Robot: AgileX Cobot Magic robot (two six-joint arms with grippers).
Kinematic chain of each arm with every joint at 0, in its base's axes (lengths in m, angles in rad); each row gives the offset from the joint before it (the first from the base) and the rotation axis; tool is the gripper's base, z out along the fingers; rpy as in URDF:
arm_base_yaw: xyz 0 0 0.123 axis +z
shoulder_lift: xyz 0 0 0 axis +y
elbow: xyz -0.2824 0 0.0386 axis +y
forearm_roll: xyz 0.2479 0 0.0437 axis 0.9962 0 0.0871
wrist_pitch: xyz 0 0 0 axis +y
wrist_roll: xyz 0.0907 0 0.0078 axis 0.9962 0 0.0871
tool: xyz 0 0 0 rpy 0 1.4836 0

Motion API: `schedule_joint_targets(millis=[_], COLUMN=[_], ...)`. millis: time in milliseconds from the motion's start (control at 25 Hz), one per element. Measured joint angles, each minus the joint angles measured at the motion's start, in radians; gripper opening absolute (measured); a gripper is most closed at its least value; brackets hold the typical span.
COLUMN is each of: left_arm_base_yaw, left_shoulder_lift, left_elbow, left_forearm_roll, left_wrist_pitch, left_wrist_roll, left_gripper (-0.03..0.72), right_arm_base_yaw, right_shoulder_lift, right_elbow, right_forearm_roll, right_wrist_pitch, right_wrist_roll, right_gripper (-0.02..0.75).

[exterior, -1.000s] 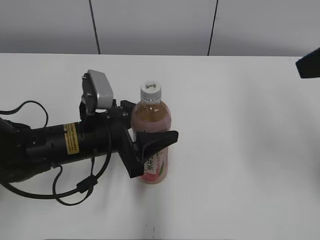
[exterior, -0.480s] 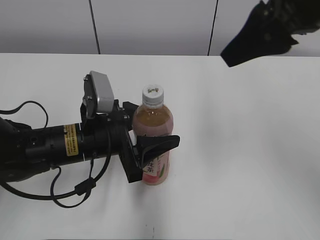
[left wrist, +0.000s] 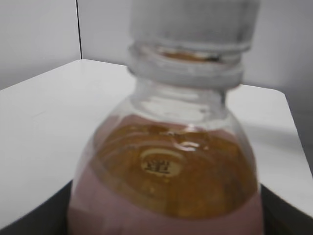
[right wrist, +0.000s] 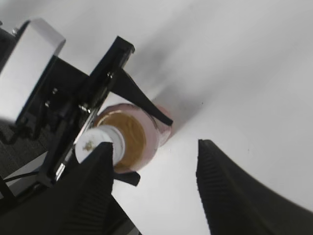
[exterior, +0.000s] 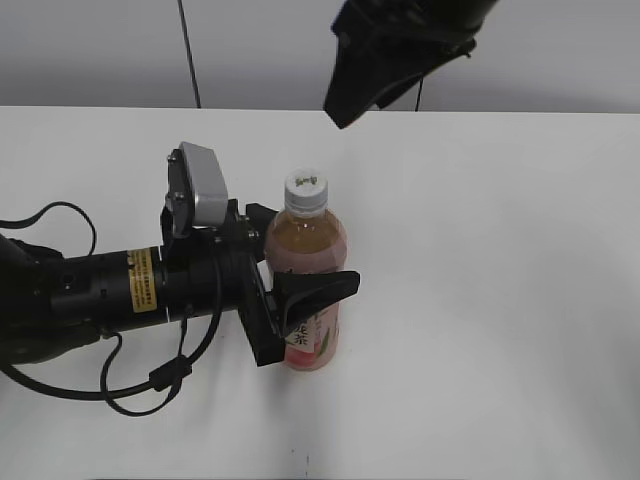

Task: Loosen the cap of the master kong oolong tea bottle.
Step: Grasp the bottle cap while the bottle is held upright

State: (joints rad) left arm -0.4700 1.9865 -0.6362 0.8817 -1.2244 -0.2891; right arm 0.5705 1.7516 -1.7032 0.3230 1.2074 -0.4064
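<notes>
1. Now the right end effector [exterior: 345, 110] is seen above and behind the master kong oolong tea bottle [exterior: 305, 280], well clear of it, where a second ago only a dark corner of it showed at the far right edge of the exterior view; half a second ago it was further right, behind the bottle.

2. Its fingers [right wrist: 95, 191] are held apart with nothing between them; in the right wrist view the cap [right wrist: 98, 143] is seen just beside the left-hand finger, not yet centred in the gap.

3. The bottle is stood upright on the white surface [exterior: 500, 300], near its middle, and is gripped around the body by the left end effector [exterior: 300, 290], whose jaws are closed on either side of the pink label below the shoulder.

4. The bottle and the left end effector are placed as they were half a second ago; against the frame of a second ago a slight shift is noticed.

5. The cap is seated on the neck, untouched from above. In the left wrist view it is blurred, filling the top of the frame.

6. It is judged that the bracing is done and the approach to the cap is under way; the loosening itself is not yet begun.
</notes>
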Motion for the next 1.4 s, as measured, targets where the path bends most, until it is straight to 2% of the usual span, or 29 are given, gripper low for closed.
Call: schedule_joint_targets(millis=[240,440,720,1160,1400], left_arm_base_yaw=[0.0,0.0,0.0,0.0,0.0], left_shoulder_lift=[0.0,0.0,0.0,0.0,0.0], left_elbow=[0.0,0.0,0.0,0.0,0.0], left_forearm_roll=[0.0,0.0,0.002,0.004,0.007], left_wrist_pitch=[0.0,0.0,0.0,0.0,-0.001], left_wrist_roll=[0.0,0.0,-0.001,-0.001,-0.001], left_gripper=[0.454,0.454,0.454,0.454,0.454], right_arm_base_yaw=[0.082,0.156,0.182,0.182,0.182], right_shoulder_lift=[0.073,0.08,0.081,0.08,0.08], right_elbow=[-0.13,-0.142,-0.143,-0.02,0.003], right_forearm_roll=[-0.062,-0.184,-0.181,-0.175,-0.172], right_wrist_pitch=[0.003,0.006,0.009,0.011,0.013], right_wrist_roll=[0.101,0.227,0.288,0.313,0.316], right_gripper=[0.505,0.53,0.534,0.534,0.473])
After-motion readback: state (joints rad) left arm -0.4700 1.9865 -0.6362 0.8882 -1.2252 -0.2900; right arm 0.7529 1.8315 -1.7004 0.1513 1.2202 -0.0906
